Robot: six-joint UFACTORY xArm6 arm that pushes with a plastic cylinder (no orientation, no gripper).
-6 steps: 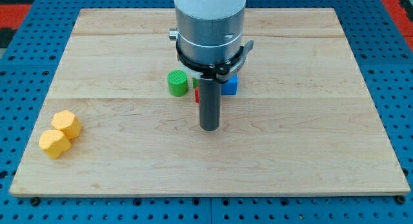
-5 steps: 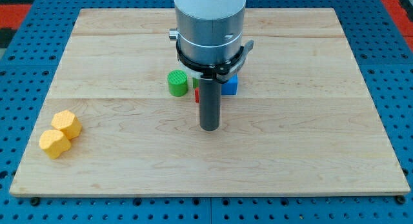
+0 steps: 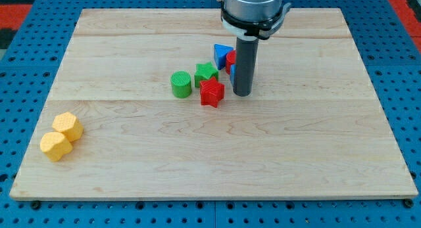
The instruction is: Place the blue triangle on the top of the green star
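Note:
The blue triangle lies near the board's upper middle, just above and right of the green star, close to it or touching. My tip rests on the board right of the red star and below right of the blue triangle. The rod hides most of a blue block and a red block that sit right beside the triangle.
A green cylinder stands left of the green star. A yellow hexagonal block and a yellow heart-shaped block sit touching near the board's left lower edge. The wooden board lies on a blue pegboard surface.
The arm has moved up and to the right, its tip from below the cluster to its right side. The green star, red star and blue triangle are now uncovered.

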